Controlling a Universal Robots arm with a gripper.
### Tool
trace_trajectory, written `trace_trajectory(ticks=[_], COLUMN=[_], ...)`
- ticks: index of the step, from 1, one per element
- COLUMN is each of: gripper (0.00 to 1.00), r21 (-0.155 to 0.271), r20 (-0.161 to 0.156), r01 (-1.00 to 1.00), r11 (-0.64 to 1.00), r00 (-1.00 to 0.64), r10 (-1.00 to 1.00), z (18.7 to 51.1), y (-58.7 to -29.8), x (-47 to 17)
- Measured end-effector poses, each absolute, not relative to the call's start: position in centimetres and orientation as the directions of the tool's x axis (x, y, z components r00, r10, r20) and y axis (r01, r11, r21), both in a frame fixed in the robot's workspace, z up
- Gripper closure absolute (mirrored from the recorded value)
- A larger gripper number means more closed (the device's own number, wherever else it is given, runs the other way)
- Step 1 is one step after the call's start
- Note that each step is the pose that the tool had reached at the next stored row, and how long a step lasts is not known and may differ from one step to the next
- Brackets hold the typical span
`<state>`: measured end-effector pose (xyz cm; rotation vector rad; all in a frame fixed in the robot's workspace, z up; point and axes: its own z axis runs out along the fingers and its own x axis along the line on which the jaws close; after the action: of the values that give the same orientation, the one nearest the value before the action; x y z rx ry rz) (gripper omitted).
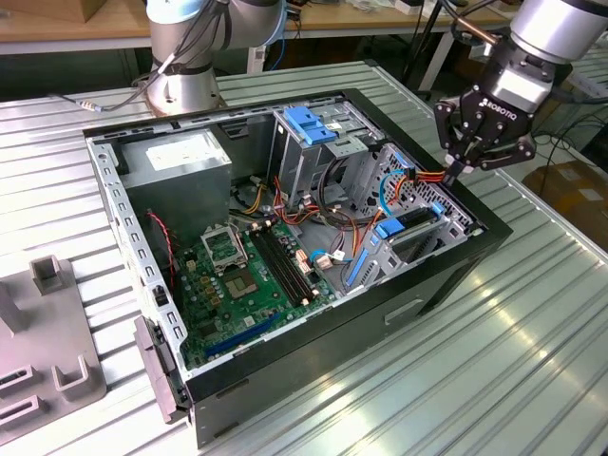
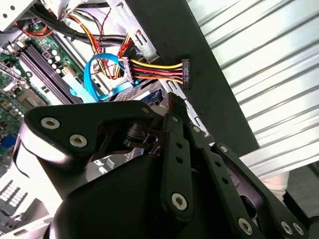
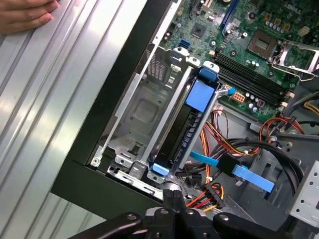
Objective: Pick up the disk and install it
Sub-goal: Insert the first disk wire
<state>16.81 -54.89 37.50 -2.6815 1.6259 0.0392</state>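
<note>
Gripper: I see my gripper (image 1: 456, 171) hanging over the rim of the case (image 1: 418, 306) on the exterior view's right. Its fingers are pressed together on a black plug; both wrist views show the tips meeting.
Disk: the disk (image 3: 185, 135) stands on edge in the narrow metal bay at that same end of the case. A light-blue carrier piece shows at each end of it and a blue label on its top edge. In the exterior view I find the disk (image 1: 413, 222) just below and inward of my fingertips.
Contact: I am holding the black plug of a wire bundle. The tips are near the disk's end, but I cannot tell whether they touch anything else.
Wires: a red, yellow and orange bundle (image 2: 154, 72) ending in a black plug runs to my fingertips (image 2: 172, 102), next to a looped blue cable (image 2: 92, 74).
Board: the green motherboard (image 1: 249, 275) lies flat on the case floor, well away from the bay.
Cage: a tall metal cage with a blue latch (image 1: 309, 123) stands at the far side of the case.
Table: the case rests on a ribbed metal table (image 1: 532, 366).
Person: in the first wrist view a hand (image 3: 25, 15) rests on the table, apart from the case.
</note>
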Motion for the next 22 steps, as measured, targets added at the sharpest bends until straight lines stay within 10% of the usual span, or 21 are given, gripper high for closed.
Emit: trace_trajectory(ticks=[22], gripper=[0.9], r21=[-0.052], r20=[0.017], r01=[-0.758], r11=[-0.65], r00=[0.65], r10=[-0.76], z=[37.5], y=[-54.55], x=[17.19])
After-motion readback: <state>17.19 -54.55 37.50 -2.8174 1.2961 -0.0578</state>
